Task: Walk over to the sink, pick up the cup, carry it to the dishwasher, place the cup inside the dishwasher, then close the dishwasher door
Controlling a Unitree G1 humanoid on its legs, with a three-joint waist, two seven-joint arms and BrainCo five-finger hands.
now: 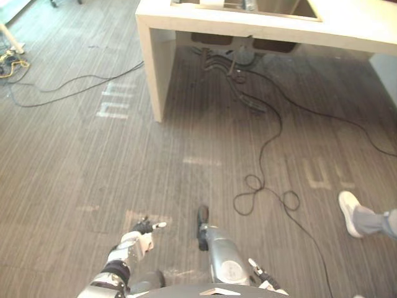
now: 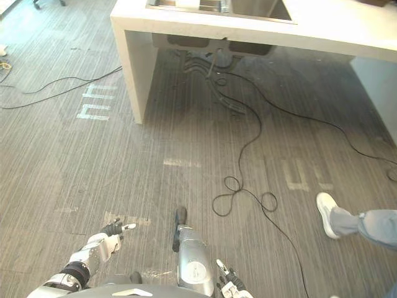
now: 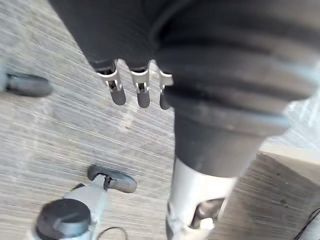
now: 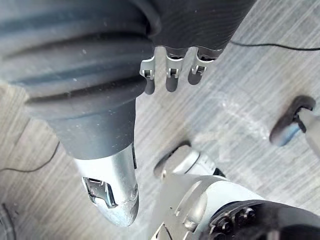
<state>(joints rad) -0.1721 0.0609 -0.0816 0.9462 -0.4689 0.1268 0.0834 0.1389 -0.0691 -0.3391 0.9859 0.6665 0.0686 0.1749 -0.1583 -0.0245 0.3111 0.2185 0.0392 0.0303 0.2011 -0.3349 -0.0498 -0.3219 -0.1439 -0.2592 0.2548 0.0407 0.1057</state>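
Observation:
A white counter (image 1: 347, 28) stands ahead across the floor, with a steel sink (image 1: 282, 7) set into its top at the far edge of the head views. My left hand (image 1: 138, 241) hangs low at my side, its fingers (image 3: 130, 87) straight and holding nothing. On the other side my right hand (image 1: 265, 279) hangs low as well; its fingers (image 4: 170, 75) are relaxed and empty, with the thumb (image 4: 110, 195) apart from them. Both hands are far from the counter.
Black cables (image 1: 267, 155) run and loop over the striped grey floor between me and the counter. A person's white shoe (image 1: 350, 214) and trouser leg stand at the right. The counter's side panel (image 1: 155, 68) reaches the floor at the left. Pale tape marks (image 1: 115, 102) lie on the floor.

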